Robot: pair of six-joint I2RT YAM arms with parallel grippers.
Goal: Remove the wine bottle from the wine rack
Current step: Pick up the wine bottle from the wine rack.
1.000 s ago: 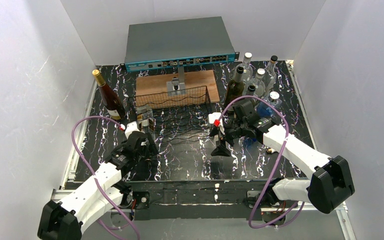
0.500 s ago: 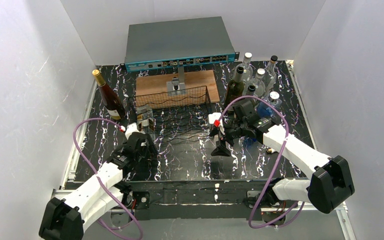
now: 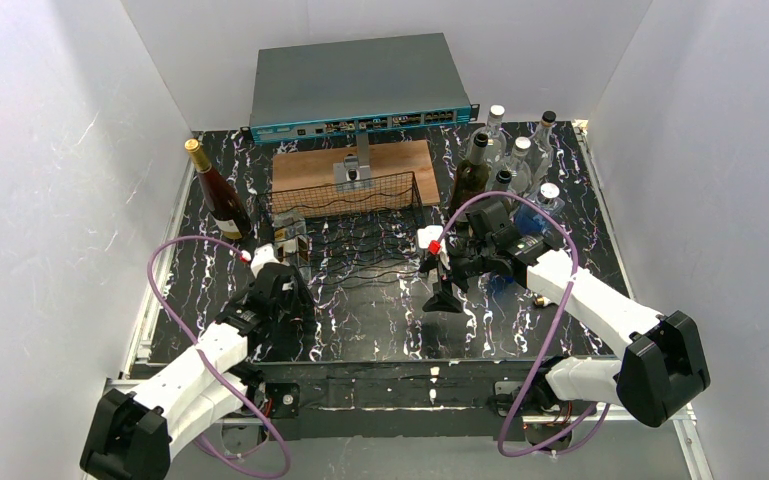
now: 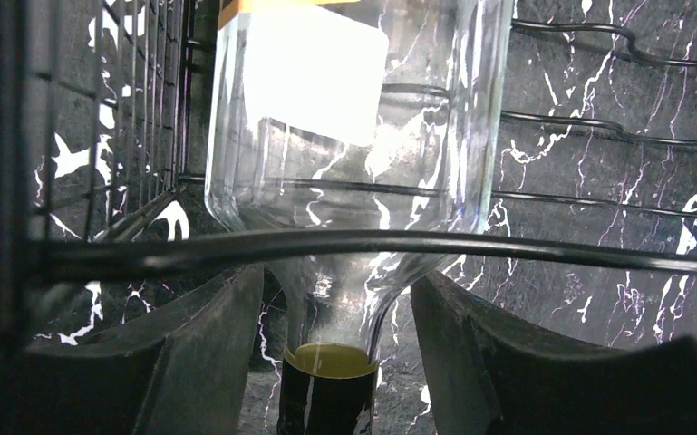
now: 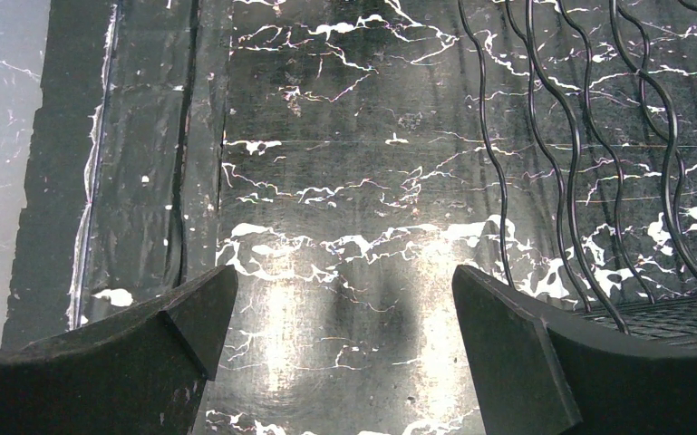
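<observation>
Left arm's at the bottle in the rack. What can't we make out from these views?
- Base end of the clear glass wine bottle: left wrist view, cut off by the top edge.
- Text on its white label: washed out by glare in the left wrist view, too small in the top view.
- Fingers of the left gripper: top view, hidden under the left arm.
- Cradle wires of the black wire-mesh wine rack under the bottle: top view, too fine.

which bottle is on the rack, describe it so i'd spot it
Find the black wire wine rack in the middle of the table. In its leftmost cradle lies the wine bottle, clear glass with a white label, neck towards the left end effector. The other bottles all stand upright off the rack.
</observation>
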